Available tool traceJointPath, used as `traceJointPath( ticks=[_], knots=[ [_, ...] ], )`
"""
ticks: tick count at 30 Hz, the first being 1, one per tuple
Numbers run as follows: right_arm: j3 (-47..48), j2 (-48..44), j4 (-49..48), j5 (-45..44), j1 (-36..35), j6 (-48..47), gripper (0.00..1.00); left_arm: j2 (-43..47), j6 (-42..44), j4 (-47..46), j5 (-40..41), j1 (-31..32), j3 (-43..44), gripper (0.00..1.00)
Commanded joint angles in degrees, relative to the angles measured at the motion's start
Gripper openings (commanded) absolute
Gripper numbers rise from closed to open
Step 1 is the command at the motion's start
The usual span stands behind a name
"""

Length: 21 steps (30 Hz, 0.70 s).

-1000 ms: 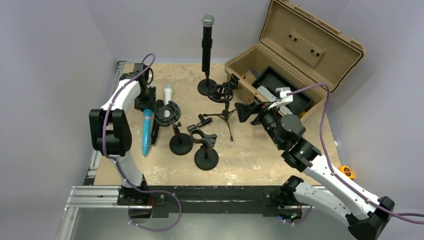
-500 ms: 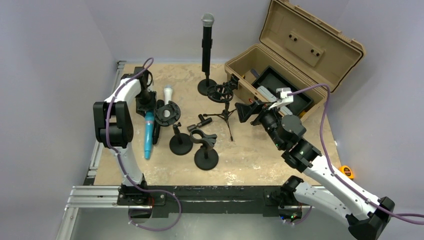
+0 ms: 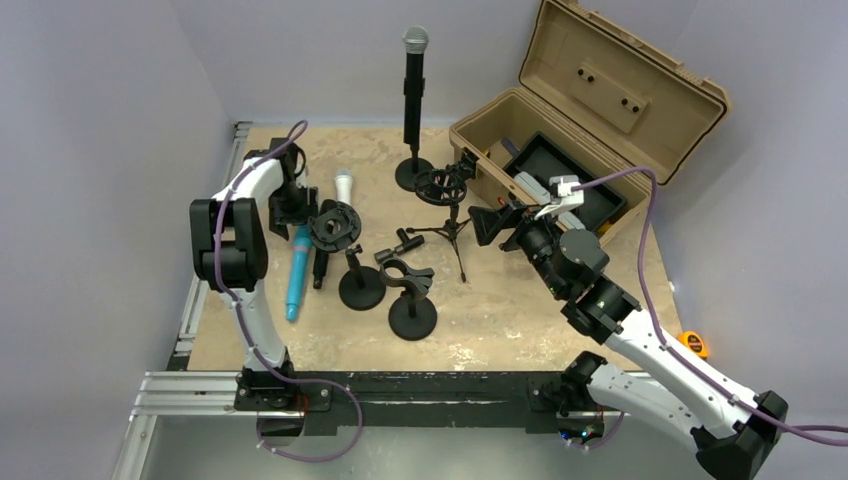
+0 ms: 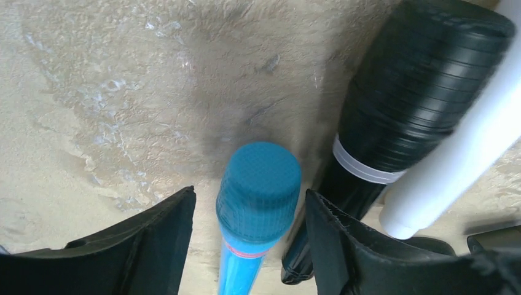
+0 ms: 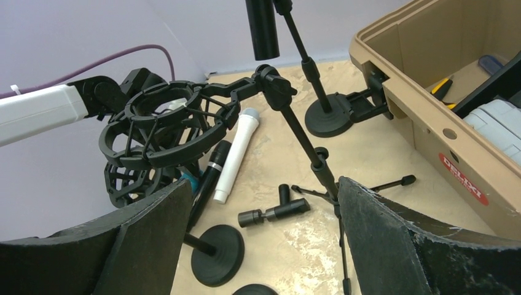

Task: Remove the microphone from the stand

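Microphone, blue (image 4: pixel 258 184), lying flat on the bench (image 3: pixel 520 320) at its left side, round head between the jaws of the left gripper (image 4: pixel 249 200). These jaws stand apart, one on either side of the head. Just beside it lie a black microphone (image 4: pixel 418 92) and a white microphone (image 4: pixel 467 147). A tall microphone (image 3: pixel 415 85) stands upright in its stand (image 3: pixel 413 172) at the far edge. The right gripper (image 5: pixel 264 183) hangs near the tripod (image 5: pixel 307 141), jaws wide apart, holding nothing.

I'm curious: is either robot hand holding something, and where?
Nothing. The blue microphone lies inside the open left gripper, ungripped; the right gripper is open, empty.
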<state>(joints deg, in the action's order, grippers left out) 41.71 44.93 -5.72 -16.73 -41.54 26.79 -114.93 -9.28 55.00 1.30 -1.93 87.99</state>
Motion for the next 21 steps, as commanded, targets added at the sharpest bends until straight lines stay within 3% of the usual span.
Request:
traceJointPath(
  ticks=[1, 10, 21],
  knots=[
    [-0.1, 0.6, -2.5, 1.2, 0.2, 0.5, 0.87, -0.4, -0.6, 0.4, -2.0, -0.5, 1.8, 0.65],
    [1.5, 3.7, -0.4, -0.8, 0.2, 3.7, 0.87, 4.1, -0.8, 0.0, -4.5, -0.4, 1.1, 0.75],
    [2.0, 5.6, -1.4, -2.0, 0.2, 5.0, 0.87, 18.4, -2.3, -2.2, -8.9, -0.5, -4.6, 0.83]
  ],
)
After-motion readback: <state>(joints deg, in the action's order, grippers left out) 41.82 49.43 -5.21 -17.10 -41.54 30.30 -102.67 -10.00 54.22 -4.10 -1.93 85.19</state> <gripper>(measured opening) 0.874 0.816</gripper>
